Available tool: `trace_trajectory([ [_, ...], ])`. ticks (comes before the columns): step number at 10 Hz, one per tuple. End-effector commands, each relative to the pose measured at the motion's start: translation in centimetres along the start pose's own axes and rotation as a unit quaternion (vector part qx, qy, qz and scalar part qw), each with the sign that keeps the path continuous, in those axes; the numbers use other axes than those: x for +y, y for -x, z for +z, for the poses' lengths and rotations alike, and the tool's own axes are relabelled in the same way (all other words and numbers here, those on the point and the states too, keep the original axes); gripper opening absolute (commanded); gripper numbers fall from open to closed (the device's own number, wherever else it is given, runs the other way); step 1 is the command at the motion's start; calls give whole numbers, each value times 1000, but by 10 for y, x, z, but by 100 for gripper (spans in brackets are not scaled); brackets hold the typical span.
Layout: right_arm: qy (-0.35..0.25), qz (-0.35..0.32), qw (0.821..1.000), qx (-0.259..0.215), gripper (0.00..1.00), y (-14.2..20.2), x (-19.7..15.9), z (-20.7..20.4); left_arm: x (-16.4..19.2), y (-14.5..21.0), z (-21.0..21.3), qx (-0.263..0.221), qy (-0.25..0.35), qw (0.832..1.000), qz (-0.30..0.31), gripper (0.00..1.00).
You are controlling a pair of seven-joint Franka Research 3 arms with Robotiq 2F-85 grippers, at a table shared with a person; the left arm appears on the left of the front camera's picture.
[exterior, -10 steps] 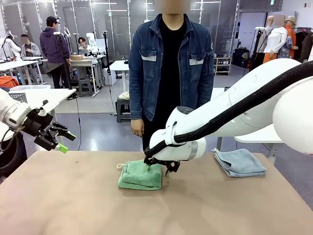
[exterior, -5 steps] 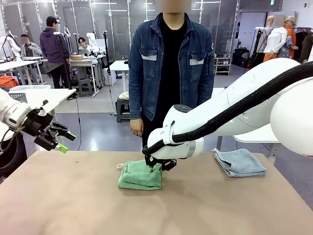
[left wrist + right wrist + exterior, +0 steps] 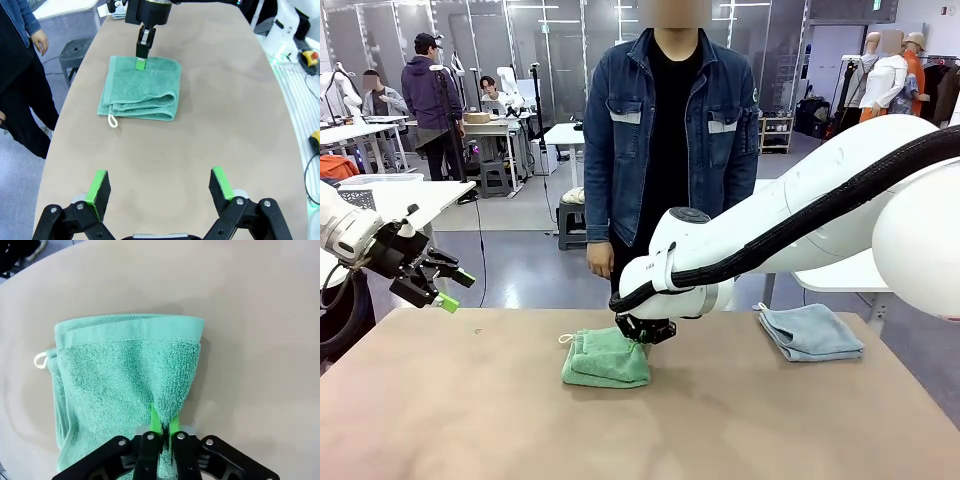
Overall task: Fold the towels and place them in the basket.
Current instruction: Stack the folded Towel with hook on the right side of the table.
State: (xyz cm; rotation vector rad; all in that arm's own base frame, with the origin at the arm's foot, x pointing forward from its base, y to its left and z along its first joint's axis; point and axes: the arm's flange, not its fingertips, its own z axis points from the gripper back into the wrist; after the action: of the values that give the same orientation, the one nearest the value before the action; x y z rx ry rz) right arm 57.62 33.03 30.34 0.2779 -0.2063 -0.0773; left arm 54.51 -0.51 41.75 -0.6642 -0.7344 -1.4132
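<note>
A folded mint green towel lies mid-table, its white corner loop at one end. My right gripper is shut on the towel's far edge, pinching a ridge of cloth between the green pads. In the left wrist view the same right gripper stands over the towel. A pale blue-grey towel lies folded at the table's right far edge. My left gripper hangs open above the table's left end, its fingers wide apart over bare tabletop. The grey basket is on the white table behind my left arm.
A person in a denim jacket stands at the far side, one hand hanging just beyond the green towel. The brown tabletop is bare at the front and left. My right arm spans the table's right half.
My right gripper has closed on the green towel's far edge and shifted slightly left, bunching the cloth. The left arm has stayed still.
</note>
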Motion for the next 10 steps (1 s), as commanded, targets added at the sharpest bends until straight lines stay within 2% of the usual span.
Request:
trace_trajectory([
  [1, 19, -18, 999, -37, 0, -6, 7, 2, 1, -1, -1, 2, -3, 1000, -1, 100],
  [2, 0, 0, 1000, 0, 0, 0, 0, 0, 1, -1, -1, 2, -3, 1000, -1, 100],
  [7, 0, 0, 1000, 0, 0, 0, 0, 0, 1, -1, -1, 2, -3, 1000, -1, 100],
  [8, 4, -1, 1000, -4, 6, -1, 1, 1, 1, -1, -1, 2, -3, 1000, -1, 100],
  [10, -6, 24, 1000, -2, 6, -22, -21, 28, 1, -1, -1, 2, -3, 1000, -1, 100],
])
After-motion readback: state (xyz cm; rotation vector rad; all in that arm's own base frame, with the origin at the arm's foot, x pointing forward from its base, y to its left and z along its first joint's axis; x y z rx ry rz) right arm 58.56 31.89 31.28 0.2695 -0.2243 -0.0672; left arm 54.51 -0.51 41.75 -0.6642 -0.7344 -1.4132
